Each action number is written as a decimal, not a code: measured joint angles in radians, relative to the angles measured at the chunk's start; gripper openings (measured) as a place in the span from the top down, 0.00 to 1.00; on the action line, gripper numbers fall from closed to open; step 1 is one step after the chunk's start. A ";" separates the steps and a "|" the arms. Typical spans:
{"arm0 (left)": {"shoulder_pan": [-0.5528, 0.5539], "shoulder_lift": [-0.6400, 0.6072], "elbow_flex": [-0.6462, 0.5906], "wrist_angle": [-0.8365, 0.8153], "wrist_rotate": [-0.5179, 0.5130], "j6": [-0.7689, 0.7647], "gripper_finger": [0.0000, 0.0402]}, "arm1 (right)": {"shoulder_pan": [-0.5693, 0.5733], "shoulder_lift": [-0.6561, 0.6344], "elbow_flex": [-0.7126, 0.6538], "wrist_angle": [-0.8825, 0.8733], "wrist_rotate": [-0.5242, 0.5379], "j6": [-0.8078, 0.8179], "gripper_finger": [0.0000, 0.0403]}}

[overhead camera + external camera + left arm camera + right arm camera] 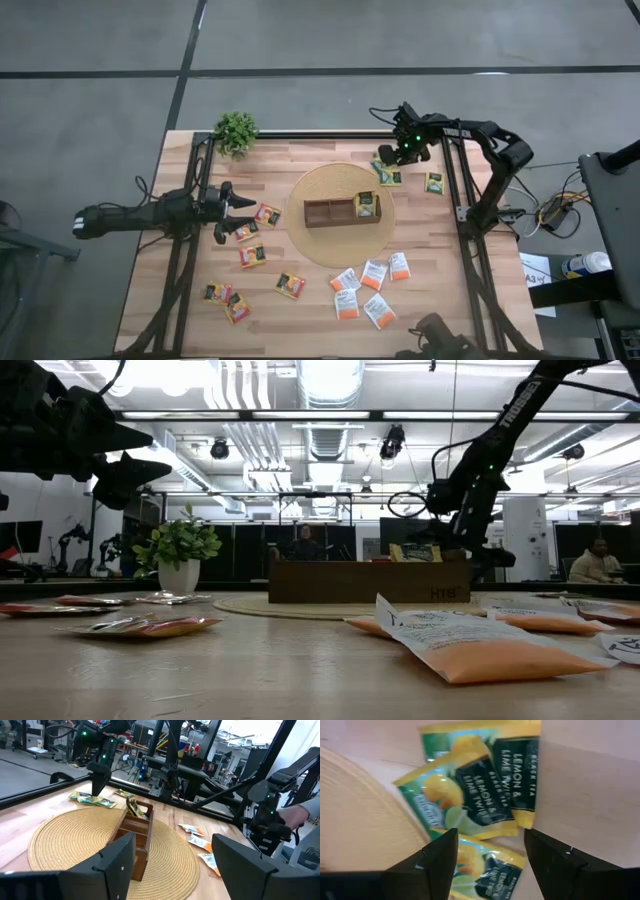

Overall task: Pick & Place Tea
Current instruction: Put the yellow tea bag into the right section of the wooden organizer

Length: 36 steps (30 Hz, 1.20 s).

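Two or three overlapping green-yellow tea sachets (470,785) lie flat on the wood at the far right rim of the round woven mat (340,255). My right gripper (490,865) hangs open just over them, pointing steeply down, a finger to either side of the pile (388,176). One green-yellow sachet (367,205) stands in the right compartment of the brown box (330,212), and another (434,182) lies farther right. White-orange sachets (373,275) lie at the near right and yellow-red-black ones (252,255) at the left. My left gripper (235,205) waits open and level at the left.
The box stands in the middle of the mat. A small potted plant (236,130) stands at the far left corner. Black frame rails (462,200) run along the table's left and right sides. People show in the room beyond the table.
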<state>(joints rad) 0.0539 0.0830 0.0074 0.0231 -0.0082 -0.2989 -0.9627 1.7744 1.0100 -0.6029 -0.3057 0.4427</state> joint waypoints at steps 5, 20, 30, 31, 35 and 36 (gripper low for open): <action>0.000 0.000 0.000 0.000 0.000 0.000 0.36 | -0.002 0.033 0.004 0.003 -0.001 0.003 0.45; 0.000 0.000 0.000 0.000 0.000 0.000 0.36 | 0.000 0.055 0.032 0.064 0.042 -0.002 0.66; 0.000 0.000 0.000 0.000 0.000 0.000 0.36 | -0.001 0.073 0.030 0.056 0.076 -0.085 0.92; 0.000 0.000 0.000 0.000 0.000 0.000 0.36 | -0.001 0.070 0.029 0.053 0.079 -0.096 0.95; 0.000 0.000 0.000 0.000 0.000 0.000 0.36 | 0.001 0.050 0.028 0.045 0.100 -0.118 0.98; 0.000 0.000 0.000 0.000 0.000 0.000 0.36 | 0.001 0.043 0.027 0.041 0.103 -0.123 0.98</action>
<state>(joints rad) 0.0538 0.0832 0.0074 0.0231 -0.0082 -0.2991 -0.9617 1.8170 1.0366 -0.5619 -0.2026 0.3194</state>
